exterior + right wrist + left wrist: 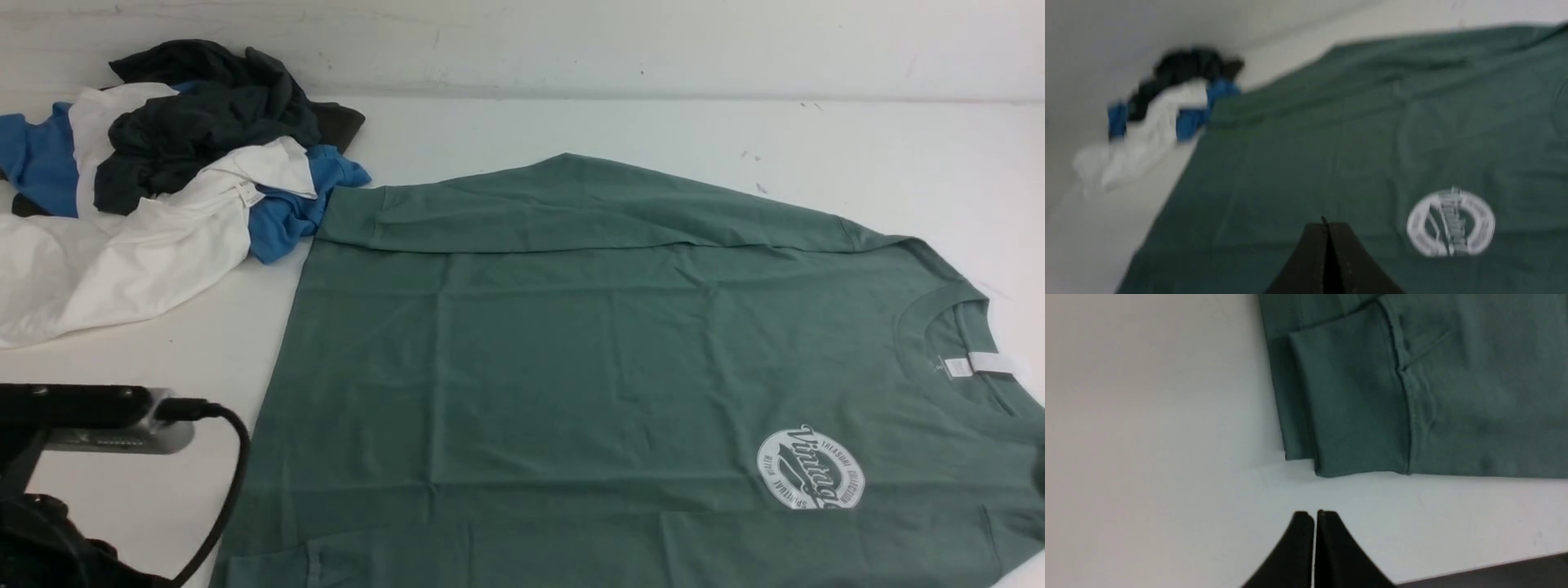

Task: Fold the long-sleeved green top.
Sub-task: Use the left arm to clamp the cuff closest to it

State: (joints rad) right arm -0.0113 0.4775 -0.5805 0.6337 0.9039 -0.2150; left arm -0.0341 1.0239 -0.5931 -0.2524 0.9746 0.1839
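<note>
Since the far sleeve [571, 204] lies folded in along the body and a cuff [1355, 396] rests near the hem corner, the muted sage-green cotton long-sleeved top [571, 367] appears part folded; the body folds remain. It lies flat on the white table [898, 163], long axis left to right, ribbed neck [910, 322] toward the robot's right. The left gripper [1315, 516] and the right gripper [1326, 226] have fingers together, holding nothing.
</note>
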